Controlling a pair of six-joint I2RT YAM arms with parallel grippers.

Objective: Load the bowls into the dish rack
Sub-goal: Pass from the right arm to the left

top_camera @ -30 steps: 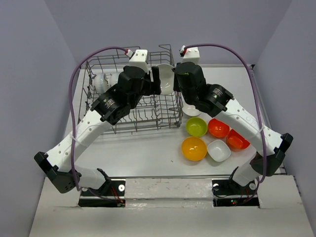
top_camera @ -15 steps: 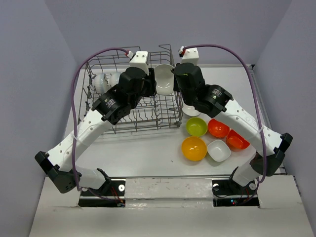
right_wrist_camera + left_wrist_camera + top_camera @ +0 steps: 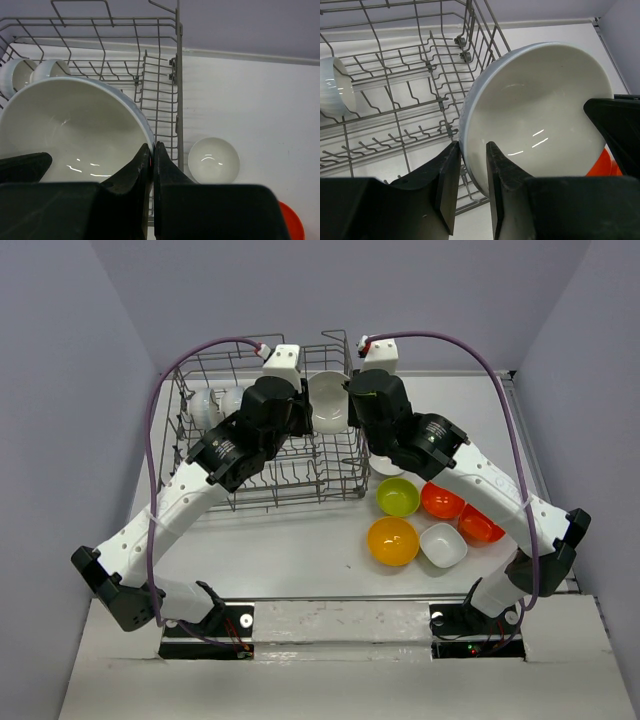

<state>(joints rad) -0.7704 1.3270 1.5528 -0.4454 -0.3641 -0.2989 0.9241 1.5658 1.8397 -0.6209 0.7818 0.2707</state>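
Left pincer (image 3: 472,149) is closing astride the white bowl (image 3: 540,105); right pincer (image 3: 152,146) pinches its rim.

Grey wire dish rack (image 3: 268,502), two white bowls (image 3: 215,403) on edge in its far left corner, large white bowl (image 3: 328,405) tilted above its right side, small white bowl (image 3: 213,160) just outside, lime green bowl (image 3: 397,497), orange-yellow bowl (image 3: 392,541), two red-orange bowls (image 3: 441,499), squarish white bowl (image 3: 442,545) clustered upright right of the rack

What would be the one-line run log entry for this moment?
white bowl over dish rack | right claw: pinching rim | left claw: closing on opposite rim
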